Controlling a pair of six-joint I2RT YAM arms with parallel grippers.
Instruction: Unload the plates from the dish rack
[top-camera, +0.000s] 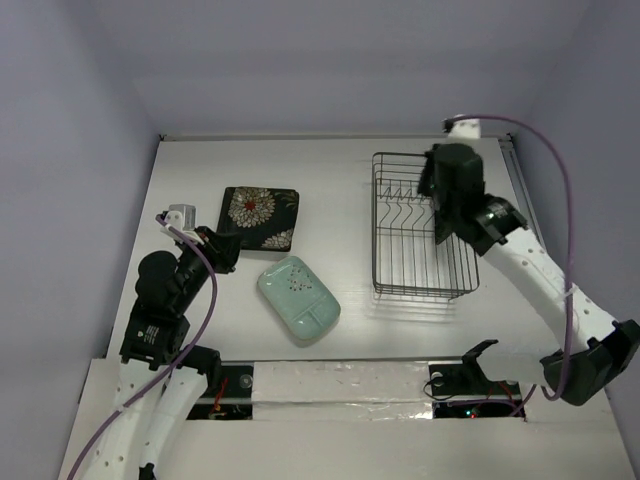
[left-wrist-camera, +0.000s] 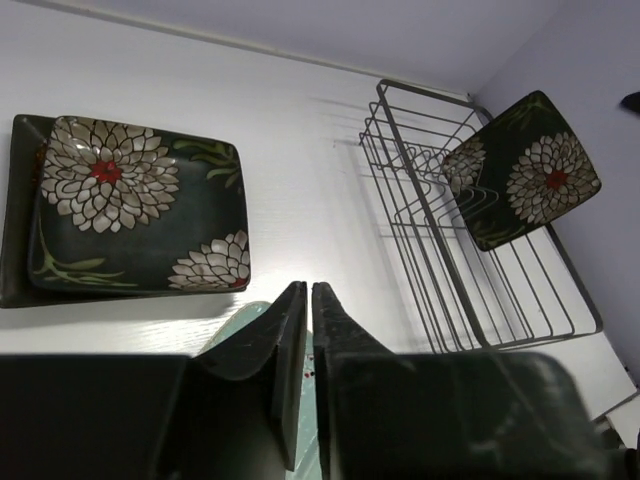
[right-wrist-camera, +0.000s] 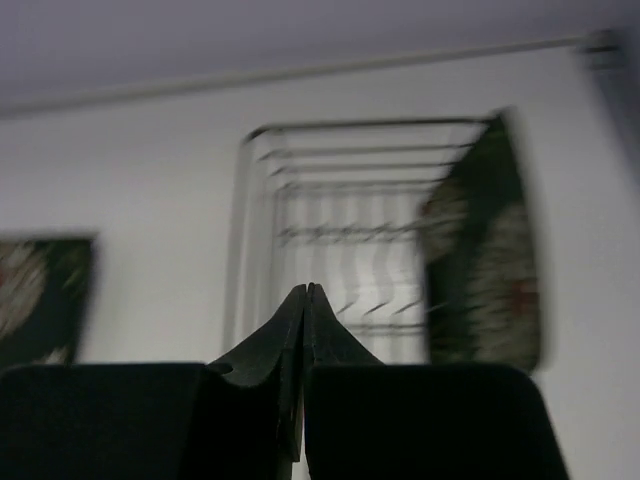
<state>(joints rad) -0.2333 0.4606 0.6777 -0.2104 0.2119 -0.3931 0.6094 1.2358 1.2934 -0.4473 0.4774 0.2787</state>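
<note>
The wire dish rack (top-camera: 420, 262) stands at the right of the table. One black flowered plate (left-wrist-camera: 525, 168) leans in the rack's far right side; it also shows, blurred, in the right wrist view (right-wrist-camera: 485, 255), and my right arm hides it from above. A second flowered plate (top-camera: 260, 215) lies on a dark plate (left-wrist-camera: 14, 215) whose centre is hidden. The mint-green plate (top-camera: 298, 299) lies flat near the front. My right gripper (top-camera: 432, 185) is shut and empty, high over the rack (right-wrist-camera: 340, 215). My left gripper (top-camera: 226, 250) is shut and empty, left of the mint plate (left-wrist-camera: 232, 332).
The table's far edge meets the lavender back wall. A purple cable (top-camera: 565, 200) loops from my right arm past the table's right edge. The taped front edge (top-camera: 340, 378) lies by the arm bases.
</note>
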